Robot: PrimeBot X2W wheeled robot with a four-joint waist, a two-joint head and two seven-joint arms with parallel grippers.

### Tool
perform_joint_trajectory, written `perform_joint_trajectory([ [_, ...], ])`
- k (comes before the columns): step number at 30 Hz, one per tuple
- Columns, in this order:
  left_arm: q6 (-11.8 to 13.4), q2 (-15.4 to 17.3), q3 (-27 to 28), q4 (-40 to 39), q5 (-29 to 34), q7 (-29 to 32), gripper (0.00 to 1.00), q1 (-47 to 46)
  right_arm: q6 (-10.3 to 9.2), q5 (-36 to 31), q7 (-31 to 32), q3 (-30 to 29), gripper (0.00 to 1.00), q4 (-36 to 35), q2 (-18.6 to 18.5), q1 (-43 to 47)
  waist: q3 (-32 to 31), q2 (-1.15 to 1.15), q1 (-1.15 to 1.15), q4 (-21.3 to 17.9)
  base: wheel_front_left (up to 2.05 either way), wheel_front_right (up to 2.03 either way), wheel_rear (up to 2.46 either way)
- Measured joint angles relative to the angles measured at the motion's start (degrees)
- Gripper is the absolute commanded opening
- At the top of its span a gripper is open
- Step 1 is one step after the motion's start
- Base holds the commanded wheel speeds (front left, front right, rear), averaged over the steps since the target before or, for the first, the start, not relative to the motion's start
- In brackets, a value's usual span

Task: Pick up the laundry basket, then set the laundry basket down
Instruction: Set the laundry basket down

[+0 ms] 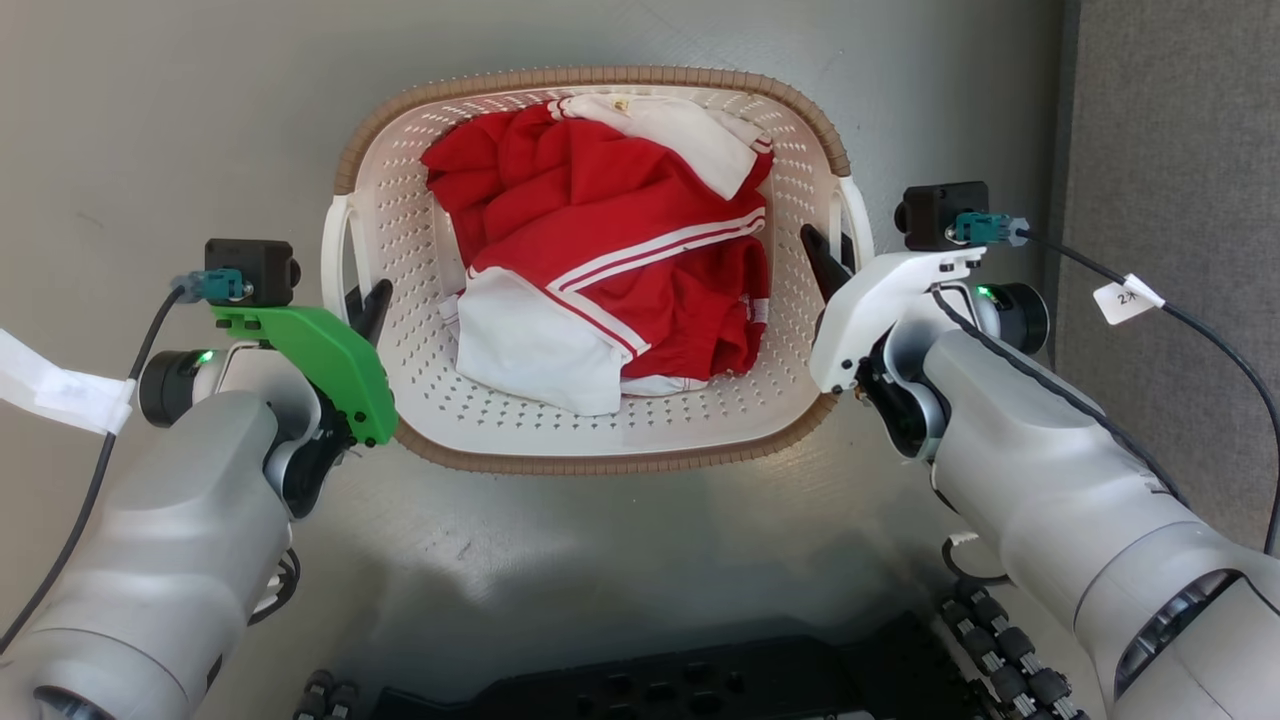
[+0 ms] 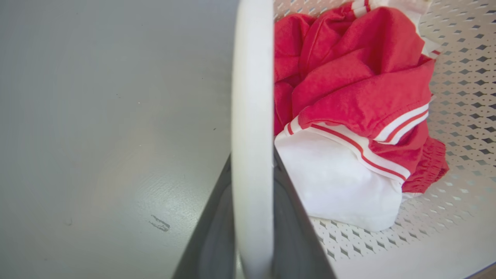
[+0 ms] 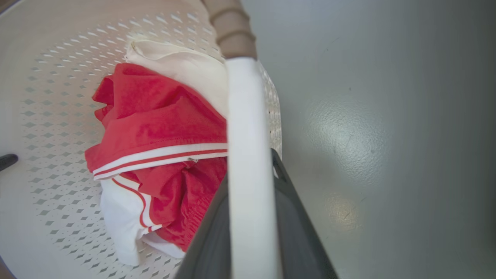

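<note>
**Basket held by both handles**

A grey floor (image 1: 640, 540) spreads under both arms. The laundry basket (image 1: 420, 250) sits between the two grippers and spans the whole gap from one to the other. It is a cream-white, rounded-rectangular tub whose walls and bottom are pierced with rows of small diamond holes. I cannot tell whether it rests on the floor or hangs just above it.

A crumpled heap of red and white clothes (image 1: 620, 250) with striped trim lies inside, inward of both grippers.

A brown woven-look rim (image 1: 600, 465) runs around the top edge. A smooth white left handle (image 1: 335, 250) and right handle (image 1: 858, 225) arch out at the two short sides.

The left gripper (image 1: 365, 303) is clamped on the left handle, which passes as a white bar between its dark fingers in the left wrist view. The right gripper (image 1: 830, 262) grasps the right handle the same way, one finger on each side of the bar.
</note>
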Motion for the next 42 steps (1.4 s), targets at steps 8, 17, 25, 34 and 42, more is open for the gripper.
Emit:
perform_joint_trajectory([
  [8,0.0,-0.2,-0.3,0.5,-0.2,-0.3,1.00,-0.2,0.03,0.5,0.0,1.1,1.00,0.5,-0.2,-0.6,-0.1,0.00,0.00,0.3,0.00,0.00,0.00],
  [17,0.0,-0.3,-0.8,1.1,-0.6,-0.5,1.00,-0.3,0.02,1.9,0.0,2.2,1.00,0.9,-0.1,-0.6,-0.6,0.00,0.00,0.5,0.00,0.00,0.00],
  [25,0.0,-0.3,-1.1,1.9,-0.8,-1.5,1.00,-0.3,-0.03,2.4,-0.4,3.0,1.00,1.7,-0.1,-0.6,-2.3,0.00,0.00,0.4,0.00,0.00,0.00],
  [34,0.0,-0.6,-1.1,2.1,-2.3,-3.3,1.00,0.4,-0.02,3.4,-1.5,2.9,1.00,3.2,-0.1,0.0,-6.9,0.00,0.00,0.0,0.00,0.00,0.00],
  [42,0.0,-0.6,-1.1,1.6,-3.0,-4.6,1.00,2.0,0.20,3.9,-2.0,2.8,1.00,4.7,-0.1,1.6,-12.7,0.00,-0.01,-0.3,0.00,0.00,0.00],
])
